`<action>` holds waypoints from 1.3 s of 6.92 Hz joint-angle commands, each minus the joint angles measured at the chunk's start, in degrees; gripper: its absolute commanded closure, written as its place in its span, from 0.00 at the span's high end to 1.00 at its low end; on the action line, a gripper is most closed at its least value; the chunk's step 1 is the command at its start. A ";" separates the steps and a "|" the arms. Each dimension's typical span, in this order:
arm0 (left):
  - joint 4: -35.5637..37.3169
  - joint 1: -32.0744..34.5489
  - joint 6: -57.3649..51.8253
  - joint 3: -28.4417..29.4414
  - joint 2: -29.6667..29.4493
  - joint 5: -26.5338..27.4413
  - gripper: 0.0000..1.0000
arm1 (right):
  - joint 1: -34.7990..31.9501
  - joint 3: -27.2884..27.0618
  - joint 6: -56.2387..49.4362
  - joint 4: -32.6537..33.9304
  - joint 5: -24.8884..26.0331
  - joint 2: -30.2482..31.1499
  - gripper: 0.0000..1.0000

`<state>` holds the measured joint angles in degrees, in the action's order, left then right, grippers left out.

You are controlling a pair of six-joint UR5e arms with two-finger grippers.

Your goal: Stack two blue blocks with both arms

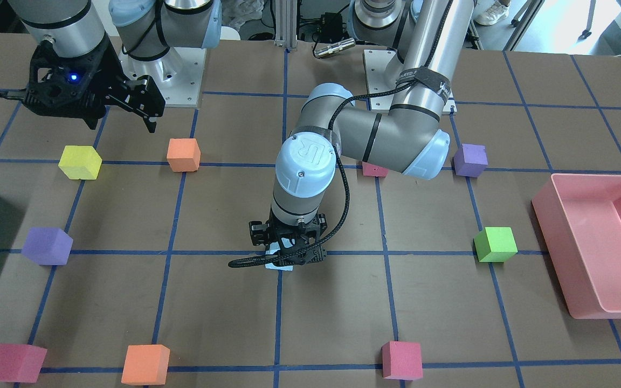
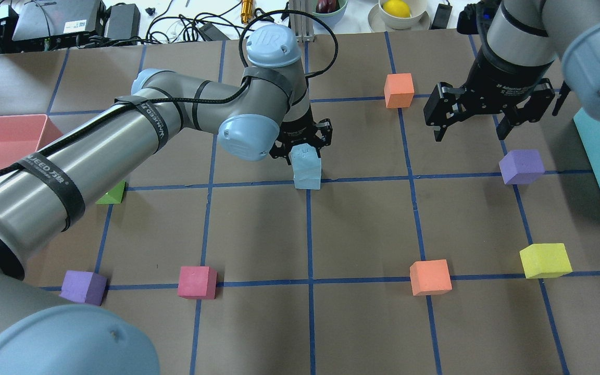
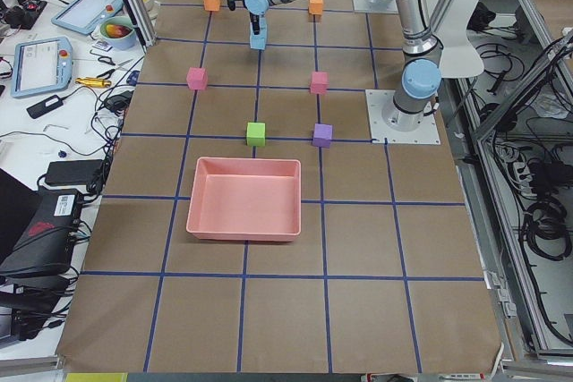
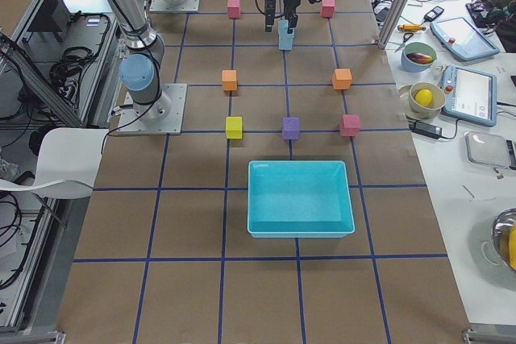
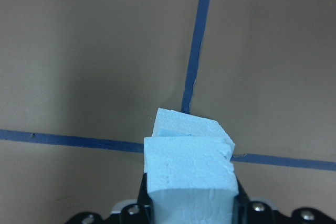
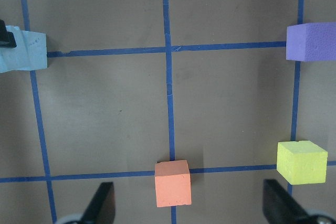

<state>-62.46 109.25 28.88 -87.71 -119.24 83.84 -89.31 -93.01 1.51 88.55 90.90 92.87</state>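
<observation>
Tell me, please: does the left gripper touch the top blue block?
Touching. In the left wrist view, the top blue block sits between the opening jaws of the left gripper, and no gap shows on either side.

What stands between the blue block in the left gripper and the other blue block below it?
Nothing visible. The left gripper is letting go of the upper blue block straight over the lower blue block, and the two seem to touch.
</observation>
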 commanded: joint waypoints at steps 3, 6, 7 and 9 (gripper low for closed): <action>-18.14 -3.58 -6.16 7.62 7.33 -0.78 1.00 | 1.33 0.73 0.51 -1.71 -1.34 0.12 1.00; -33.13 -13.07 -21.52 8.09 19.71 0.87 1.00 | 0.54 1.08 0.25 -1.36 1.28 0.47 1.00; -34.91 -15.44 -24.72 6.26 22.54 2.19 1.00 | 0.54 1.17 0.34 -1.19 1.13 0.47 1.00; -24.19 -18.10 -24.49 -1.11 26.94 4.99 1.00 | 0.62 1.17 0.43 -1.10 1.12 0.38 1.00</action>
<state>-92.96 92.43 4.97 -84.70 -94.93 86.51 -88.72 -91.86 1.90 87.36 91.97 93.27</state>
